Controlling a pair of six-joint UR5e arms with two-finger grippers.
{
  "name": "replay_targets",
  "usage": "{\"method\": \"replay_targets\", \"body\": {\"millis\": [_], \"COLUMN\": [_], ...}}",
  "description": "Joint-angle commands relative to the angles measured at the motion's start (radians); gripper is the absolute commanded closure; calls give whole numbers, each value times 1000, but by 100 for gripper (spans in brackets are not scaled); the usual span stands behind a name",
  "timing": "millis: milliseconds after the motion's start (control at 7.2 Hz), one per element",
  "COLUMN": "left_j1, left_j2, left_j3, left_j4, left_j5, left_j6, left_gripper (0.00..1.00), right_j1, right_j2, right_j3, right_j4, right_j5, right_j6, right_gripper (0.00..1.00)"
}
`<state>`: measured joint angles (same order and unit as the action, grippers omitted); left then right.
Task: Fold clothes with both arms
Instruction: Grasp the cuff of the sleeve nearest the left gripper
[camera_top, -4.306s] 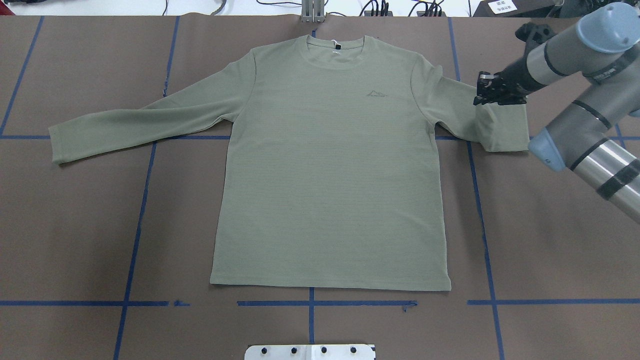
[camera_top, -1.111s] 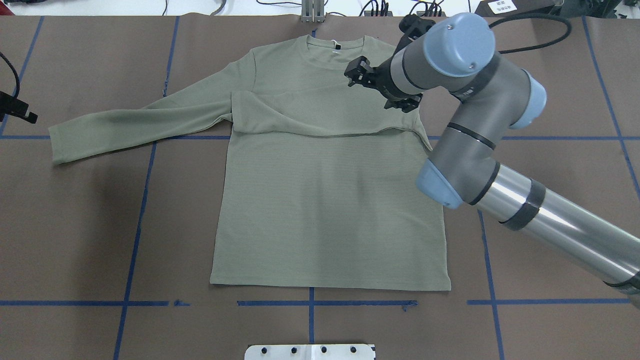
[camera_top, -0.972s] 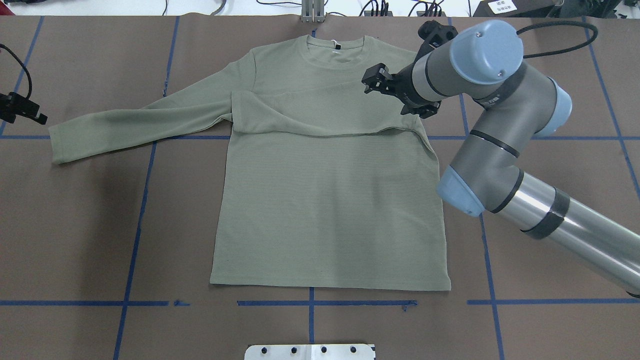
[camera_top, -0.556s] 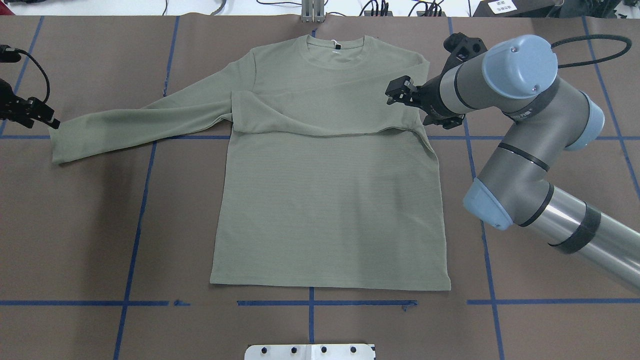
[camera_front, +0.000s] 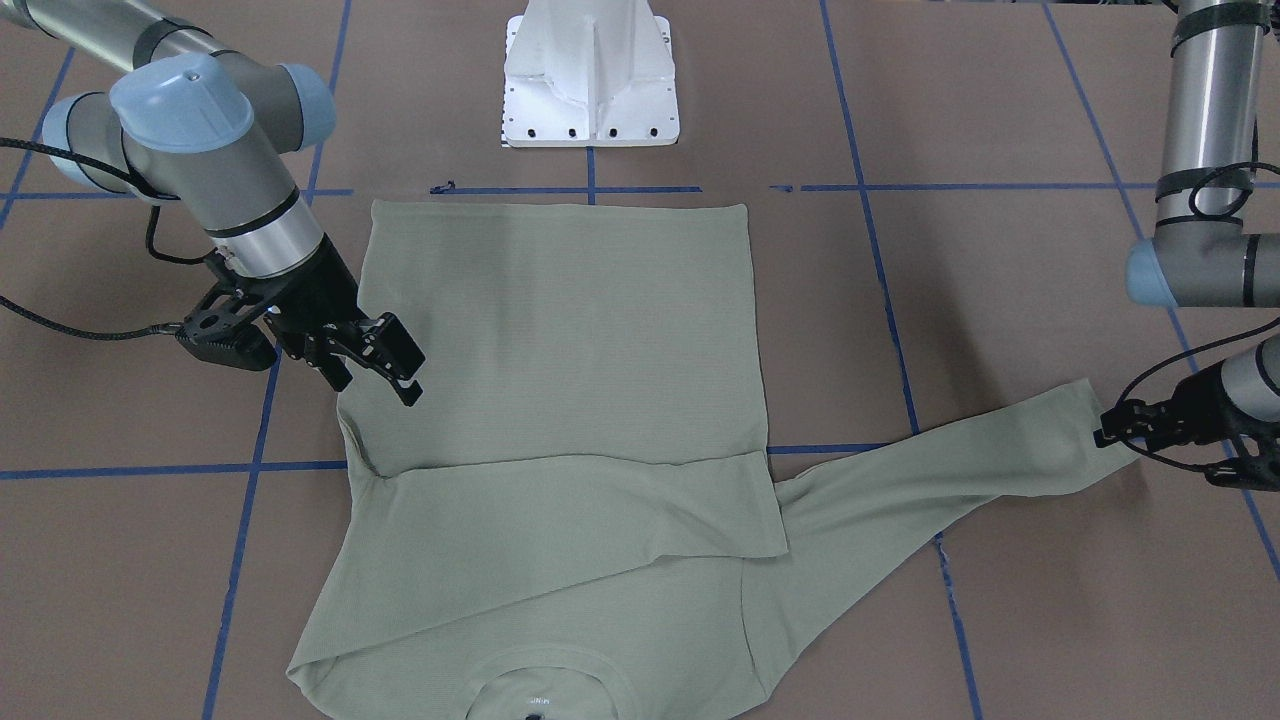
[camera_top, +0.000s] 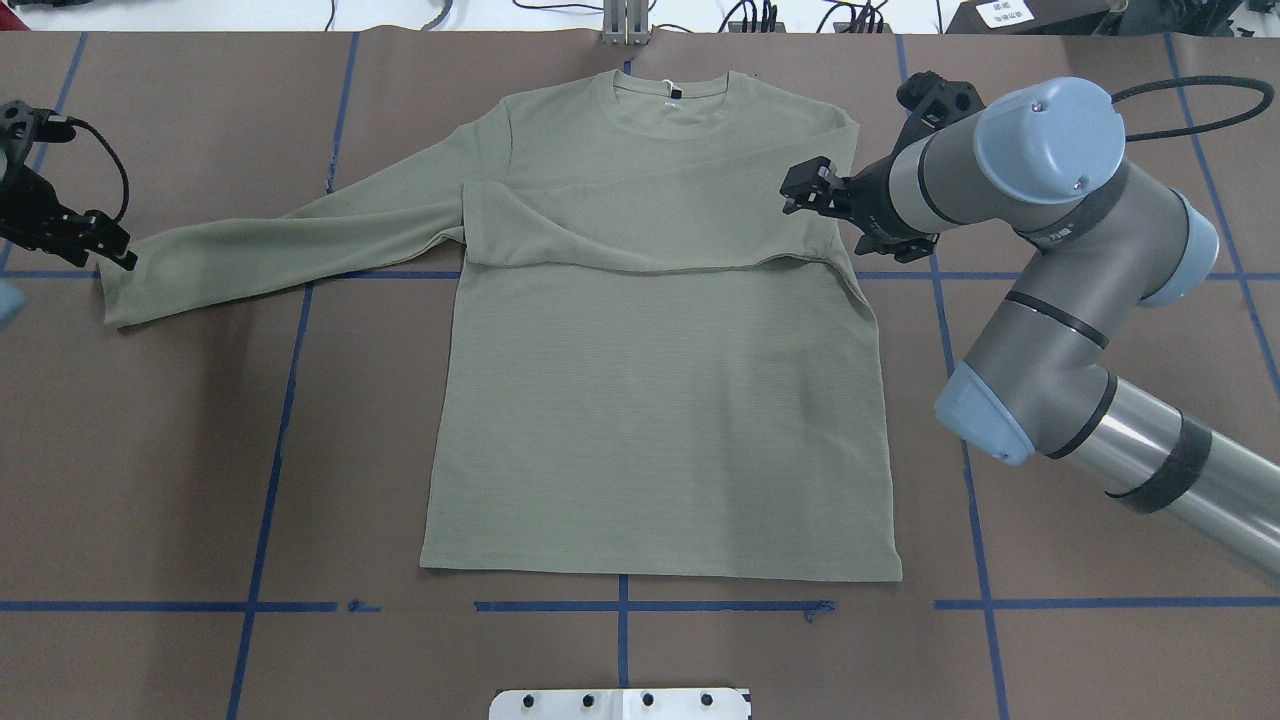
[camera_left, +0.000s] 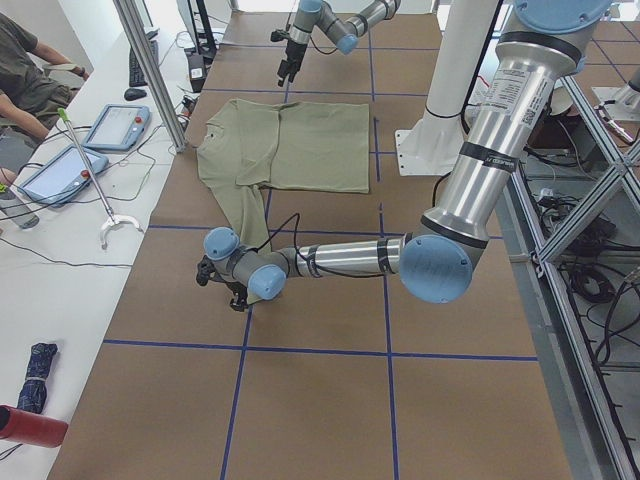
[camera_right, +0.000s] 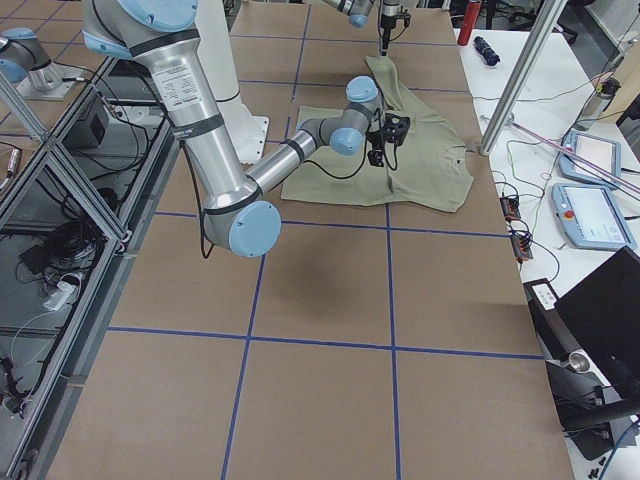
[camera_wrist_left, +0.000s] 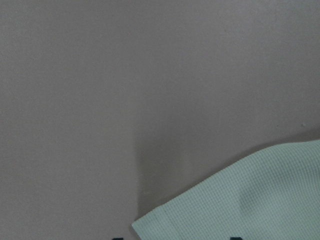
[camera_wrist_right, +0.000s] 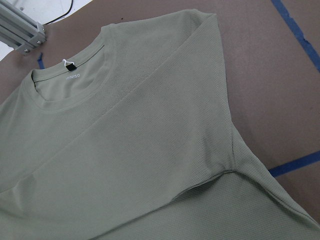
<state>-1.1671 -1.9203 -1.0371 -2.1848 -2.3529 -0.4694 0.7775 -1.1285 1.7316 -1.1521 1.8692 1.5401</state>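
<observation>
The sage-green shirt (camera_top: 650, 400) lies flat, face up, collar (camera_top: 670, 100) at the far edge. Its sleeve on my right side is folded across the chest (camera_top: 620, 225). The other sleeve (camera_top: 280, 245) stretches out to my left. My left gripper (camera_top: 112, 252) is at that sleeve's cuff; the left wrist view shows the cuff corner (camera_wrist_left: 240, 205) between two spread fingertips at the bottom edge, so it is open. My right gripper (camera_top: 805, 190) hangs open and empty over the shirt's right shoulder, and also shows in the front view (camera_front: 385, 365).
The brown table cover carries blue tape lines (camera_top: 270, 450). The white pedestal base (camera_front: 590, 75) stands at the near edge by the shirt's hem. An aluminium post (camera_top: 625, 20) and cables lie beyond the collar. Tablets (camera_left: 100, 130) sit on a side bench.
My right gripper carried its sleeve across the chest, let it go there, and has drawn back to the right. My left gripper has come in from the left edge to the other sleeve's cuff.
</observation>
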Motion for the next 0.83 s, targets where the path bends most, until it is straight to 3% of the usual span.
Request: {"method": "replay_targets", "body": {"millis": [0,139,278,694], "left_j1": [7,7,4,0], "left_j2": [-2,-2,-2,-6], "left_j3": [17,14,5,-49], "left_j4": [-9,-7,-9,5], "left_j5": [0,0,-2,-22], "left_j6": [2,-1,-2,2], "left_gripper": [35,59,98,100], "right_j1": [-1,0,0,0], "right_j2": [-1,-2,-2,-11], "right_j3": [8,16,16,16], "right_j4": [0,0,-1,0], "right_j5": [-5,-7,-7,-8], "right_j6": [0,0,0,0], "right_gripper": [1,1,1,1]}}
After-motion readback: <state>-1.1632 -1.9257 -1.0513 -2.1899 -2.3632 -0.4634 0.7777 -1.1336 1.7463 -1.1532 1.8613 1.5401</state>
